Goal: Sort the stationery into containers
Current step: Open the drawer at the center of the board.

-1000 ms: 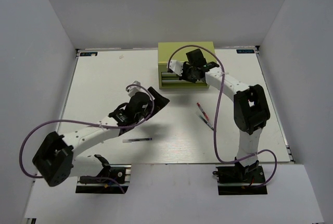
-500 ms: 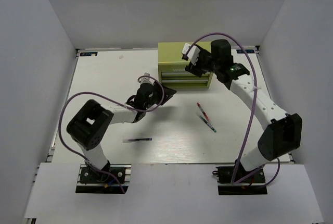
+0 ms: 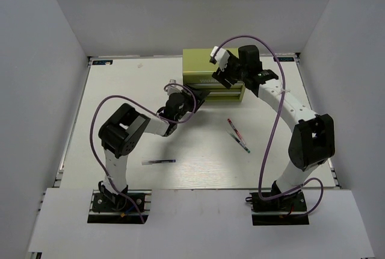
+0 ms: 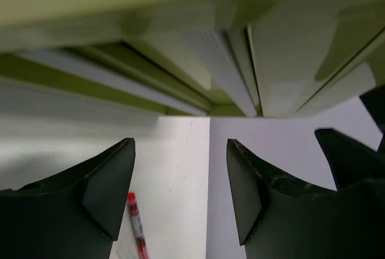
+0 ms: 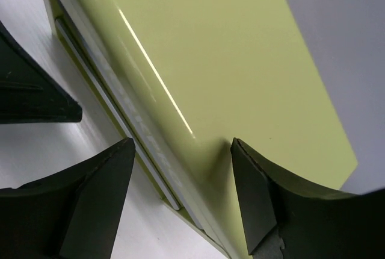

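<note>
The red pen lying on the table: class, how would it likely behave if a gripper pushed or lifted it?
The red pen is thin and straight, so a sideways push would probably roll it across the smooth table. Lying flat, it likely needs a low pinch. Far smaller than the tool chest, it is probably light and stiff.

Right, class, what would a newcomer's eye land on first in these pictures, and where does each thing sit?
The yellow-green tool chest at the far edge of the table stands out against the white. Two grippers crowd it: the left gripper open at its front, the right gripper open over its top. A red pen and a dark pen lie loose on the table.
</note>
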Tool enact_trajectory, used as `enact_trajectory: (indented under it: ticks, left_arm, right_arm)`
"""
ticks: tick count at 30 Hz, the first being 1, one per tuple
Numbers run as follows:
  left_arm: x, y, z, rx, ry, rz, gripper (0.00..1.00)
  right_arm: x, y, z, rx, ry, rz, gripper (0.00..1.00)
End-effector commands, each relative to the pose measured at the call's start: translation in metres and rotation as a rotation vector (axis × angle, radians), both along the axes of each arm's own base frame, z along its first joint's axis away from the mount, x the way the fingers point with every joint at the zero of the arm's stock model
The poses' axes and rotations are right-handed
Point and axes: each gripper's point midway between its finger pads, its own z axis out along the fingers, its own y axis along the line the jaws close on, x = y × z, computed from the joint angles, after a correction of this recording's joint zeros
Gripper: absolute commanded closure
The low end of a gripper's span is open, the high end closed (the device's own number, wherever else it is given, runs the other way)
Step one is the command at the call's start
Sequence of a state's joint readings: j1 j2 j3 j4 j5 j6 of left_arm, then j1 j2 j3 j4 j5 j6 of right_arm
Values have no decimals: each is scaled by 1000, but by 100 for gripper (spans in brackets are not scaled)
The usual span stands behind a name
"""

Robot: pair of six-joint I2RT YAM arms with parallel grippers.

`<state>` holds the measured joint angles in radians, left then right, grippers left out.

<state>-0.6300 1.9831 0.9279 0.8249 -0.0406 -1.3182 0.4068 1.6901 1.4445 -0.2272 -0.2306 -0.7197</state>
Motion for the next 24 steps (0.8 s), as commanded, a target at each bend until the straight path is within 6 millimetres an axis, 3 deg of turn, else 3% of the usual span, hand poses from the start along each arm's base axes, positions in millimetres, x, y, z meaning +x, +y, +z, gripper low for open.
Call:
enact_trajectory:
  ticks: [1,11,24]
  left_arm:
    - [25,6,30,-71,-80,107,27]
    - [42,8,-6,-88,16,210,32]
    - [66,10,-14,-155,55,340,35]
  right_arm:
    - [11,0,33,52,-56,-37,28]
    - [19,-6,33,57,-67,-64,28]
    - [25,-10,25,52,-56,-79,28]
